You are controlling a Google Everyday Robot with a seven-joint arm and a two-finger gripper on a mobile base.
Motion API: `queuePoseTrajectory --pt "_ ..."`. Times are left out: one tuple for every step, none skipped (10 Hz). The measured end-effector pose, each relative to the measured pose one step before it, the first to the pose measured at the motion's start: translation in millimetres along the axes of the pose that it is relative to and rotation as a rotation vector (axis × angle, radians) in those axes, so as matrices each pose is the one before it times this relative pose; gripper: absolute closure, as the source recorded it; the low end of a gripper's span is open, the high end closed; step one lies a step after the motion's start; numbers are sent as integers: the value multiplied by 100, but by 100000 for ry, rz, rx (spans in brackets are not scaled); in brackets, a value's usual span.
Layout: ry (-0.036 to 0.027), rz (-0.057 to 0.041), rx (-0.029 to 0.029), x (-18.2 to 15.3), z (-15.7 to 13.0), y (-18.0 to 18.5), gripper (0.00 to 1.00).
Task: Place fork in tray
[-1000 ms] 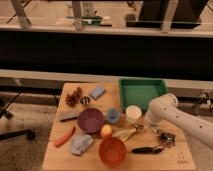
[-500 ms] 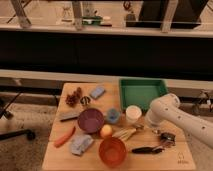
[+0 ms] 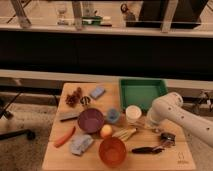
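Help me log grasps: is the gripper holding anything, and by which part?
Cannot be told. The gripper is shut, low at the fork; whether it has hold of it doesn't show clearly.

Pretty cluttered wooden table (image 3: 60, 156): a purple bowl (image 3: 90, 120) mid-left, an orange-red bowl (image 3: 112, 151) at the front edge, and a small orange ball-ish thing (image 3: 106, 131) between them. A white cup (image 3: 133, 113) sits just beside a little blue cup (image 3: 113, 116), with a pale yellow bunch (image 3: 125, 133) in front and a black-handled utensil (image 3: 147, 149) front right.

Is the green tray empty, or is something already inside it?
Empty: the tray shows only bare green floor. The fork is outside it, though whether it is held or resting on the table can't be told; the end effector is low, at the fork.
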Motion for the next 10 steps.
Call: queuePoseTrajectory --pt "-437 18 316 -11 -218 -46 100" --pt "-744 34 708 -82 -542 -160 100" --pt "-622 -14 944 -92 -785 -213 100" --pt "-366 108 1075 -10 -763 -250 100" --pt "-93 22 783 -3 -485 -225 100" --pt "78 173 934 143 -577 -252 100" --pt "144 392 1143 318 -669 -366 100" --pt "133 208 883 228 -503 -288 100" --pt "152 196 787 217 -428 -251 100" --pt "189 274 1401 286 -795 -457 100"
